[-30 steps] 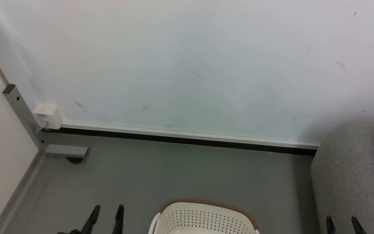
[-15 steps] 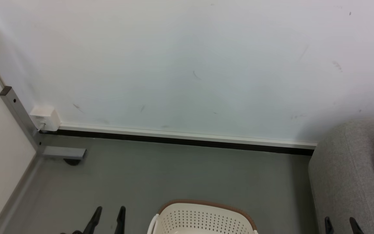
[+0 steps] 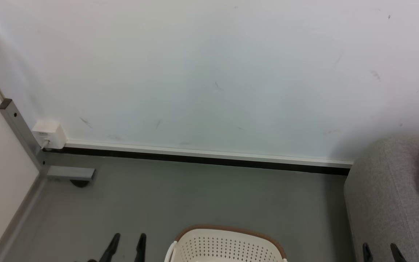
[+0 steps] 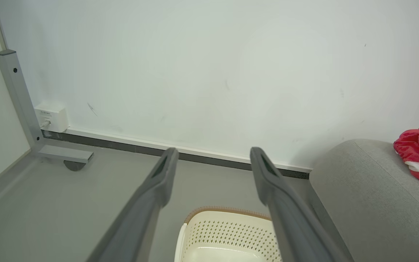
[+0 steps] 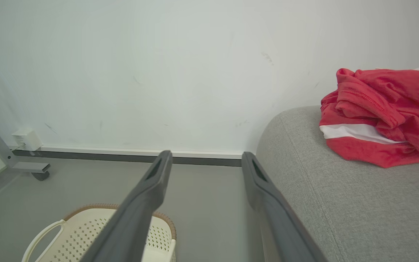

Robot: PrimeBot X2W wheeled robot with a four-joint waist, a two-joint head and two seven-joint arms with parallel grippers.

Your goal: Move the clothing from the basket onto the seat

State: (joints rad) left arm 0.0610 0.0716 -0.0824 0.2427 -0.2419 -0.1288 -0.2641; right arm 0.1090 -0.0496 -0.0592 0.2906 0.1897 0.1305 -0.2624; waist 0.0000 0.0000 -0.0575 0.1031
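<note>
Change from a second ago: my head view drifted slightly; items unmoved.
Clothing: soft red fabric, crumpled heap lying on the seat, white band along its length.
Seat: coarse grey weave, rounded.
Basket: perforated cream plastic, brown rim.
Left gripper, right gripper: I see both spread, empty.

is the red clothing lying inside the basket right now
No, the clothing lies bunched on the grey seat, apart from the basket.
</note>
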